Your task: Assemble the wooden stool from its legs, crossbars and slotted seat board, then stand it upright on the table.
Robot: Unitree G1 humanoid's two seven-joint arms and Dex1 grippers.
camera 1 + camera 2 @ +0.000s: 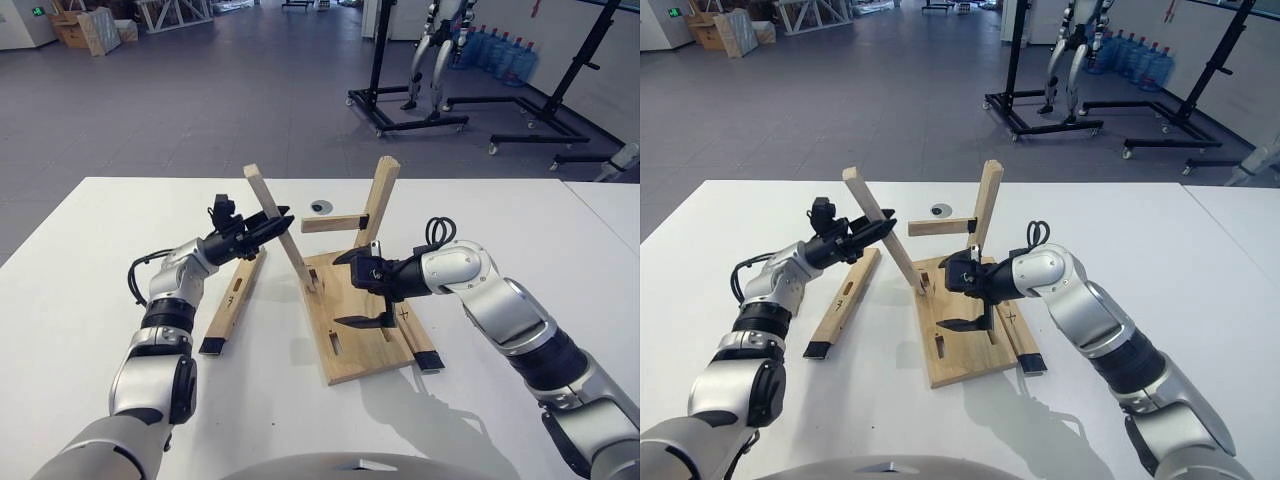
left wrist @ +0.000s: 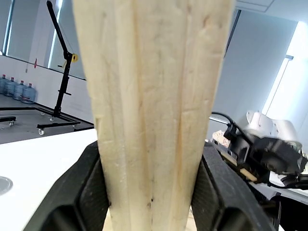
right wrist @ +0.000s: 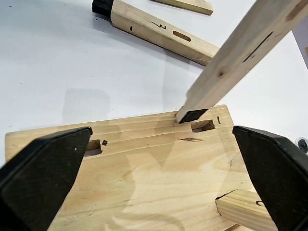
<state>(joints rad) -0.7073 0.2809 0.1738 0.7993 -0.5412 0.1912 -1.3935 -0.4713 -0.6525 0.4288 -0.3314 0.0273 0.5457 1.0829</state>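
The left gripper [image 1: 278, 221] is clamped on a stool leg [image 1: 300, 262] (black pads [image 2: 91, 187] are pressed to both sides of the wood). Both ends of the leg are cut off in the left wrist view. Its dark-capped foot [image 3: 192, 115] is at the rim of the slot, not seated in it. The leg's long axis is tilted, with the top leaning toward the robot's left and the foot at the seat board [image 1: 352, 355], which lies flat on the table [image 1: 90, 250]. The right gripper [image 1: 352, 290] is held spread apart just above the board.
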